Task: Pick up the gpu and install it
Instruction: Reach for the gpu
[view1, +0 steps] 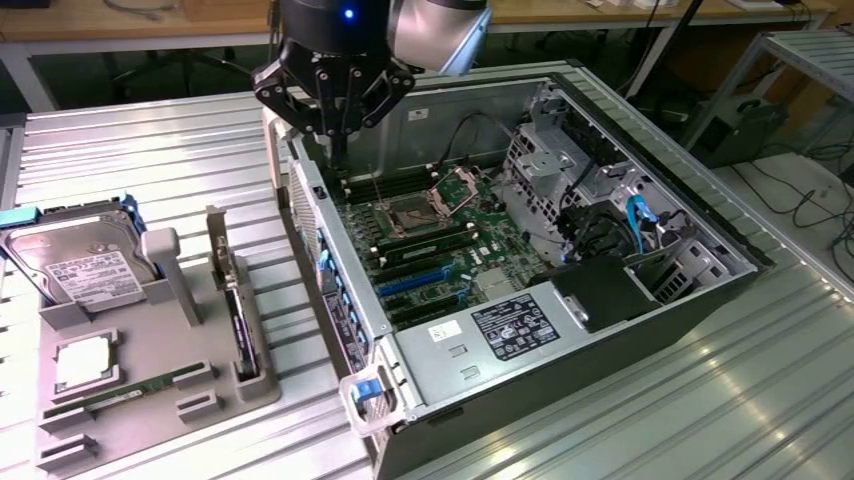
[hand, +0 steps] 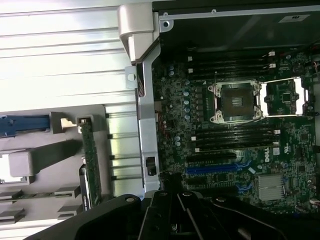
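**Well, gpu (view1: 242, 325) untouched in its grey holder (view1: 160, 400)**

The gripper (view1: 334, 140) hangs above the open computer case's (view1: 314, 250) side wall, fingers pinched together on nothing. The gpu stands on edge in the holder beside the case, on the exterior view's left, well apart from the gripper.

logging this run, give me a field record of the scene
case: open silver computer case, green motherboard exposed, no card in its slots
gpu: thin green circuit card standing on edge in the grey holder tray, not picked up
gripper: black gripper over the case wall on the exterior view's left, apart from the card
also on tray: silver hard drive with white label; long green memory stick
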